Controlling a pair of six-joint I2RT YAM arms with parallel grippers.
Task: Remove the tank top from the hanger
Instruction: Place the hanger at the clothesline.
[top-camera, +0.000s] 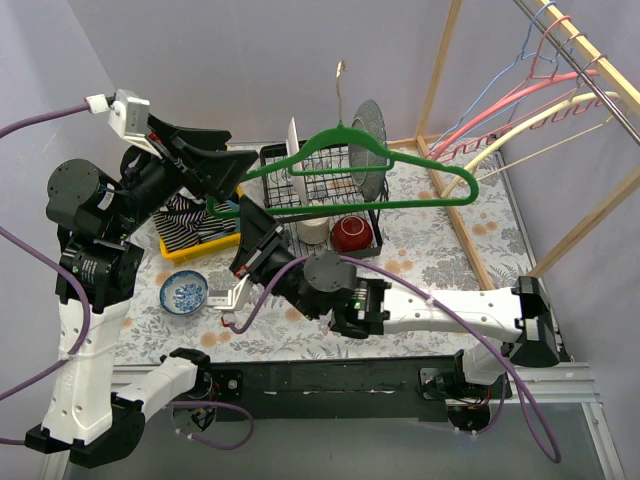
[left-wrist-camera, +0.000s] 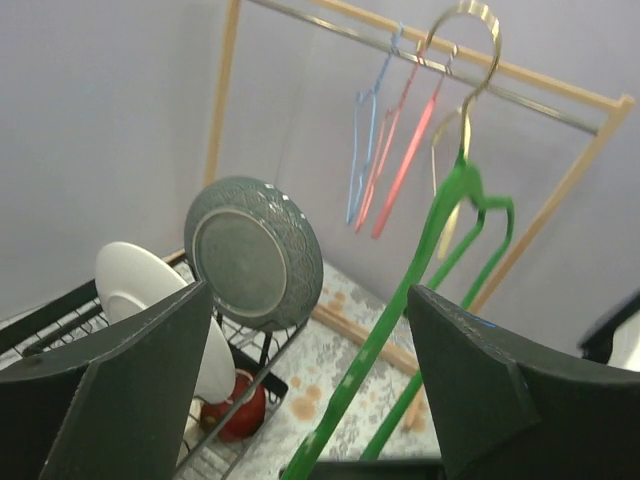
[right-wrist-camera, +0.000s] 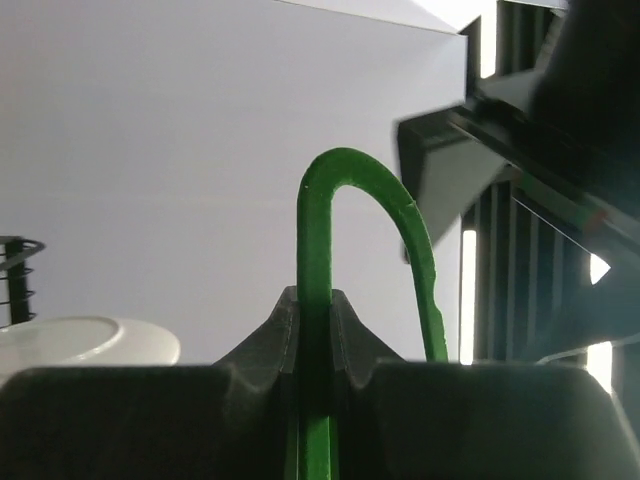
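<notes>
A bare green hanger (top-camera: 400, 158) hangs in the air over the dish rack, its metal hook pointing up. My right gripper (top-camera: 246, 208) is shut on the hanger's left end; the right wrist view shows the green bar (right-wrist-camera: 318, 220) pinched between its fingertips (right-wrist-camera: 290, 320). My left gripper (top-camera: 238, 150) stands open beside the hanger's left shoulder. In the left wrist view the green bar (left-wrist-camera: 400, 300) passes between its spread fingers (left-wrist-camera: 140, 380) without touching them. The striped black-and-white tank top (top-camera: 188, 222) lies bunched in a yellow bin (top-camera: 200, 248) under the left arm.
A black wire dish rack (top-camera: 320, 190) holds a grey plate (left-wrist-camera: 255, 255), a white plate (left-wrist-camera: 130, 285) and a red bowl (top-camera: 352, 233). A blue patterned bowl (top-camera: 185, 293) sits front left. A wooden clothes rail (top-camera: 570, 40) with several coloured hangers stands at the right.
</notes>
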